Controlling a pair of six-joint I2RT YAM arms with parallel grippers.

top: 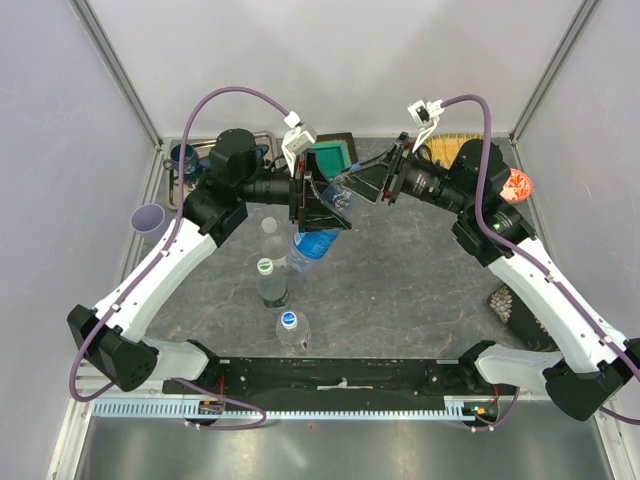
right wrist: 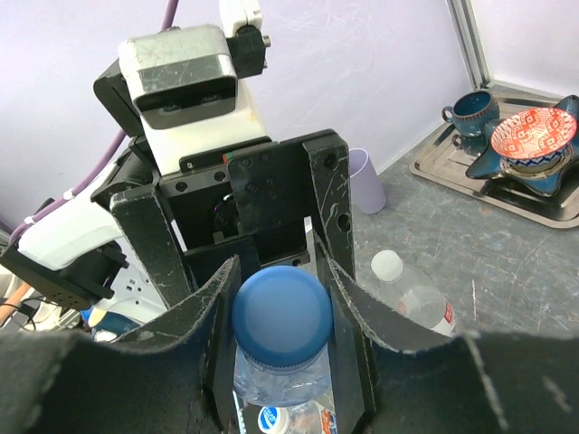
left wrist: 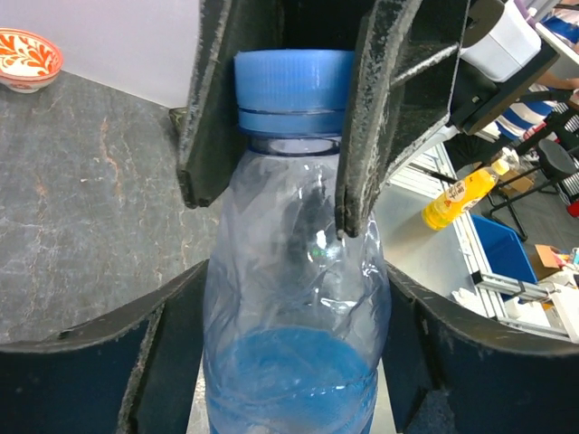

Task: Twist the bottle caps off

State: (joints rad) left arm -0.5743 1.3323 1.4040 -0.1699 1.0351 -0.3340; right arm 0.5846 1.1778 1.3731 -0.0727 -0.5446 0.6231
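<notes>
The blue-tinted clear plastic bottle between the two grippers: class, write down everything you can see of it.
The blue-tinted clear plastic bottle has thin, crinkled walls, clear near the neck and deeper blue lower down. Its blue round plastic screw cap is on, with a ring beneath it. The right gripper is shut on the cap; the left gripper is closing its fingers around the body. From above it lies tilted over the grey table, cap towards the right gripper.

A robotics lab: white panels (top: pixel 330 60) on aluminium framing (top: pixel 118 72) enclose a grey table (top: pixel 420 290).
</notes>
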